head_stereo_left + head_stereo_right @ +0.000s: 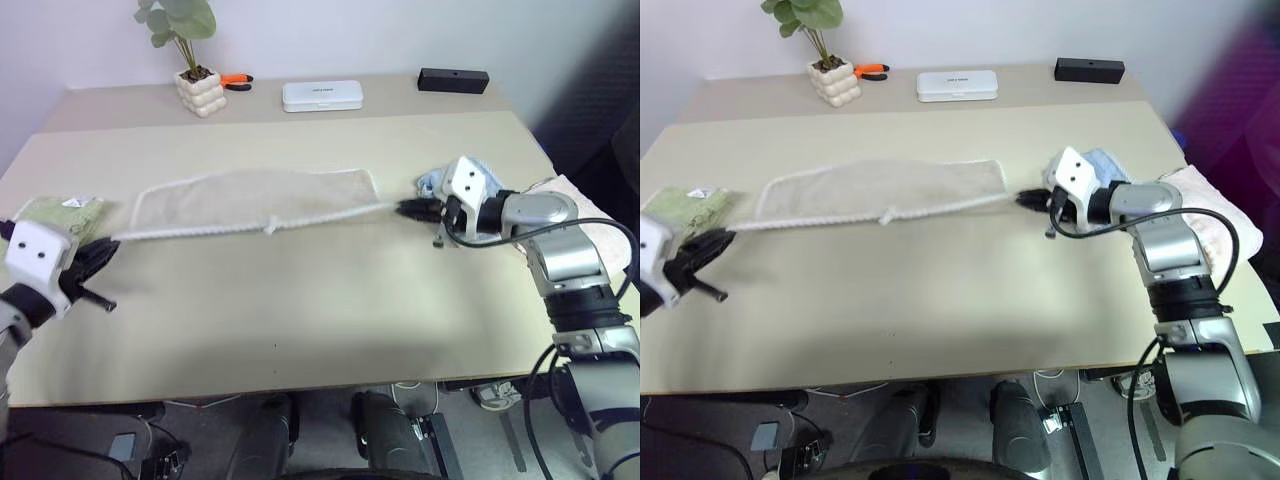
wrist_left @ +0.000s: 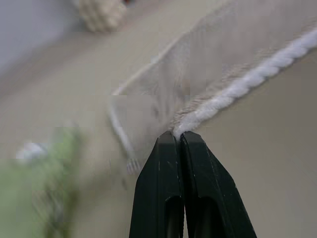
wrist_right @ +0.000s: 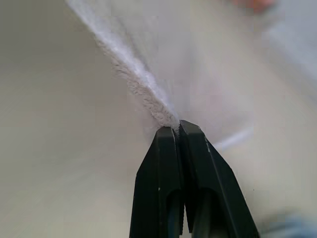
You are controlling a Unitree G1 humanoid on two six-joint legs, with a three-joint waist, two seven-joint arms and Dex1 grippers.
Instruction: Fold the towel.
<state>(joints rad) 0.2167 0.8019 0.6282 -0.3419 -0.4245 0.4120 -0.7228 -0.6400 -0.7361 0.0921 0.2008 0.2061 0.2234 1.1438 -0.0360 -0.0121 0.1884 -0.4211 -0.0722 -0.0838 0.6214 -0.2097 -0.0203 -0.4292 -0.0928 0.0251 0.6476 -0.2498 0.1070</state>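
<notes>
The beige towel (image 1: 255,198) with whitish corded edging hangs stretched between my two grippers above the tan table (image 1: 300,310), its far edge resting on the tabletop. My left gripper (image 1: 98,250) is shut on the towel's left end, where the corded edge (image 2: 237,87) runs into its fingertips. My right gripper (image 1: 408,209) is shut on the towel's right end, with the fluffy edge (image 3: 143,96) pinched between its black fingers (image 3: 166,168). A small knot or tag sits on the front cord (image 1: 270,226).
A pale green towel (image 1: 62,214) lies at the table's left edge and a light blue towel (image 1: 1102,160) by my right wrist, with a whitish cloth (image 1: 600,225) at the far right. At the back stand a potted plant (image 1: 195,75), orange pliers (image 1: 236,80), a white box (image 1: 322,95) and a black box (image 1: 453,80).
</notes>
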